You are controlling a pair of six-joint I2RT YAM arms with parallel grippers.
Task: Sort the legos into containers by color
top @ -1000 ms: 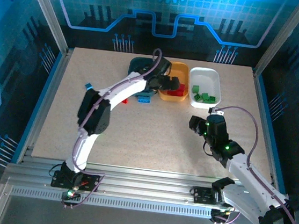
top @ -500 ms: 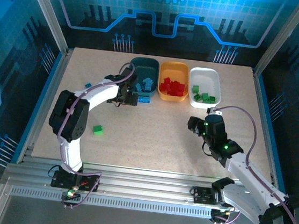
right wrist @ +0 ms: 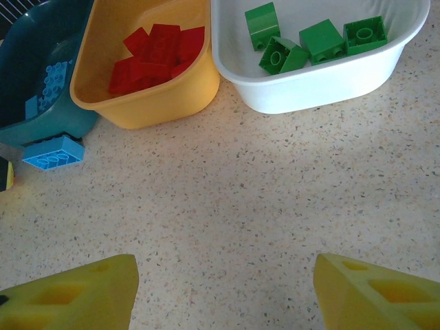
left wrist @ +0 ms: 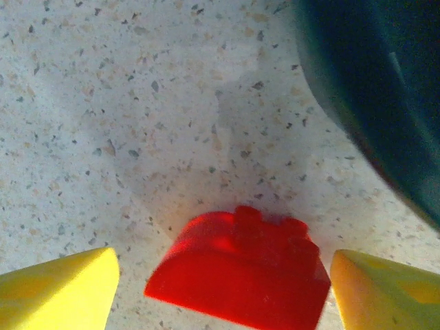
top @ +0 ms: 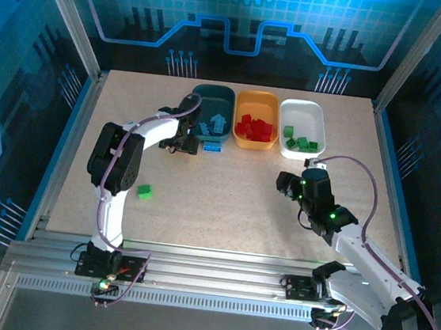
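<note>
A red brick (left wrist: 237, 271) lies on the table between the yellow fingers of my left gripper (left wrist: 223, 265), which stands open with a gap on each side of it. That gripper (top: 184, 143) is low, beside the front left of the dark teal tub (top: 213, 91). The teal tub (right wrist: 48, 124) holds blue bricks, the yellow tub (right wrist: 158, 103) red bricks (right wrist: 155, 51), and the white tub (right wrist: 309, 86) green bricks (right wrist: 313, 38). My right gripper (top: 284, 184) hovers open in front of the tubs, with nothing between its fingers (right wrist: 96, 292).
A loose blue brick (top: 213, 146) lies on the table against the teal tub's front; it is also in the right wrist view (right wrist: 53, 152). A green brick (top: 145, 192) sits alone at mid-left. Open tabletop lies between the two arms.
My left arm has swung from over the yellow tub leftward and down to the table by the teal tub, now straddling the red brick. The right arm has not moved.
</note>
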